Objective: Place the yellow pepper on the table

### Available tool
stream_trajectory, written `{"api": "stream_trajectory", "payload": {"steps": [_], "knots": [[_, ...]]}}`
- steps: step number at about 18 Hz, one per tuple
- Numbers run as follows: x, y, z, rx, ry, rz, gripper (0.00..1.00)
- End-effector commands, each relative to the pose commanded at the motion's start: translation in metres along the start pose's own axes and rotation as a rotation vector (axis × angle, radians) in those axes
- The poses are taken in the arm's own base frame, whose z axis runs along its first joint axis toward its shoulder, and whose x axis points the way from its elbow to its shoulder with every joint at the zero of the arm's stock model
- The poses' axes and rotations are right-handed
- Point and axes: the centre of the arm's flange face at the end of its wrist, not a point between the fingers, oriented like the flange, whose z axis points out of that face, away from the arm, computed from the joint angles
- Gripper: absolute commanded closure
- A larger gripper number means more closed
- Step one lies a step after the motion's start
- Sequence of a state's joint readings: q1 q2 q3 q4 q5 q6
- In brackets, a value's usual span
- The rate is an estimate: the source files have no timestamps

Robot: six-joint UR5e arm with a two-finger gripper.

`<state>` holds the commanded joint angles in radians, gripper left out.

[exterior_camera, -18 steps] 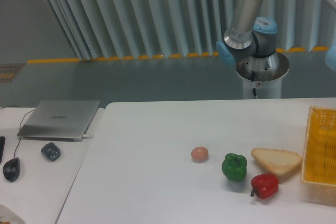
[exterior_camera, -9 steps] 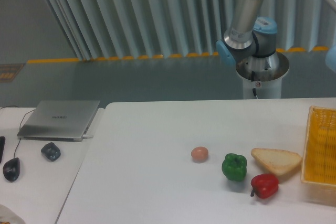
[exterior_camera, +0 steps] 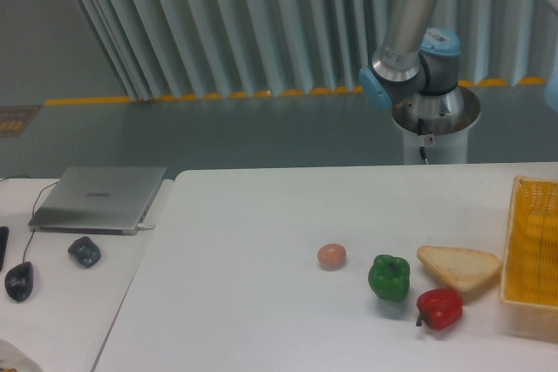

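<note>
Yellow pepper and tool both lie outside the picture, so their relation and the tool's state cannot be told. On the surface [exterior_camera: 261,302] sit a green pepper [exterior_camera: 389,277], red pepper [exterior_camera: 440,307] and yellow basket [exterior_camera: 530,259].

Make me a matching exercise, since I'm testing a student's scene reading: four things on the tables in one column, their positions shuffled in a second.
Things:
1. green pepper
2. red pepper
3. bread slice
4. laptop

Places:
A. closed, on the small desk at left
B. nearest the front edge, below the bread
C. between the peach-coloured ball and the bread
D. next to the yellow basket

Pairs: 1-C, 2-B, 3-D, 4-A
</note>
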<state>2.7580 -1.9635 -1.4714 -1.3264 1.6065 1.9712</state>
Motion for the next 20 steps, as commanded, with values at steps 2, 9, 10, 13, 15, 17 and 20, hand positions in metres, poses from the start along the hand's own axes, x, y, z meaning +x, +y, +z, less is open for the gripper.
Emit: {"api": "stream_trajectory", "payload": {"steps": [2, 9, 10, 13, 15, 17, 20], "knots": [[0.0, 0.006, -0.025, 0.08, -0.007, -0.022, 0.65], [-0.001, -0.038, -0.05, 0.118, -0.013, -0.149, 0.65], [-0.003, -0.051, -0.052, 0.116, -0.014, -0.173, 0.65], [-0.009, -0.09, -0.057, 0.142, -0.02, -0.277, 0.65], [-0.013, -0.104, -0.067, 0.278, -0.042, -0.349, 0.65], [-0.011, -0.111, -0.073, 0.319, -0.041, -0.407, 0.65], [-0.013, -0.14, -0.077, 0.325, -0.032, -0.474, 0.65]]}}
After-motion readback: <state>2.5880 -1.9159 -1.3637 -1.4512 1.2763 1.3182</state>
